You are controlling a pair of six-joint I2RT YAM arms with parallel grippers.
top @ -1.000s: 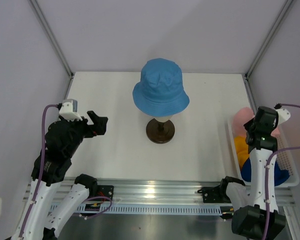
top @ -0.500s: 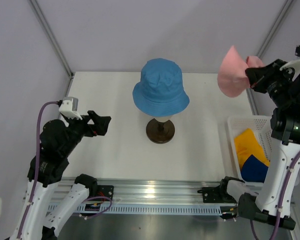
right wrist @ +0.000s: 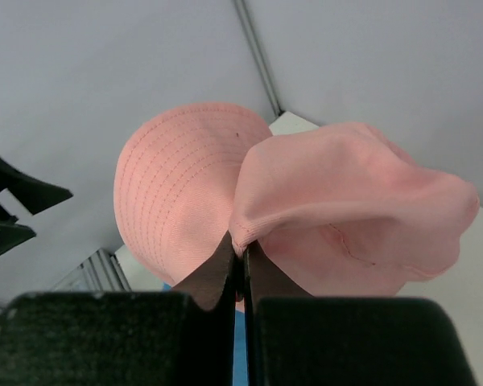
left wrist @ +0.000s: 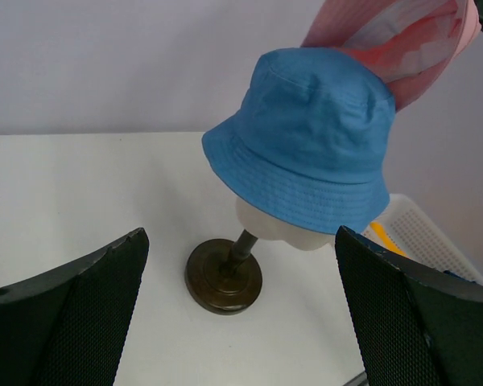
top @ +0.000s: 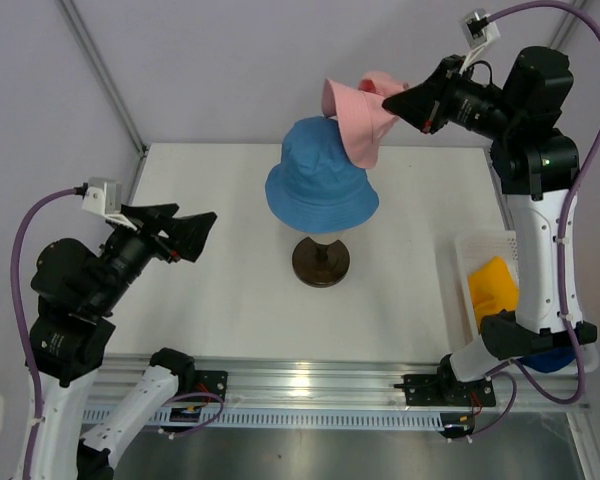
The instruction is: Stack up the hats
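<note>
White table (top: 230, 300) inside a booth w/ pale grey walls, metal posts in the far corners.

The pink hat (top: 360, 115) is up in the air over the far-centre of the table. It hangs tilted, its brim touching or just overlapping the far-right top of the light blue hat (top: 320, 175); cannot tell which. The right gripper (top: 405, 100) holds it: in the right wrist view the two fingers (right wrist: 225, 269) are pressed together on a fold of pink fabric, and crown and brim bulge out beyond them.

The light blue hat sits on the cream head form (left wrist: 282, 229), approx. in the table centre, and covers most of it. Under it a thin stem goes down to the dark brown round base (top: 320, 262).

At the right edge stands a white basket (top: 480, 245) w/ the yellow-orange hat (top: 492, 285) inside. A bit of the navy blue hat (top: 552, 360) shows near it, mostly hidden by the right arm.

The left gripper (top: 192, 236) is over the left side of the table, pointing at the head form, fingers spread wide, nothing between them.
</note>
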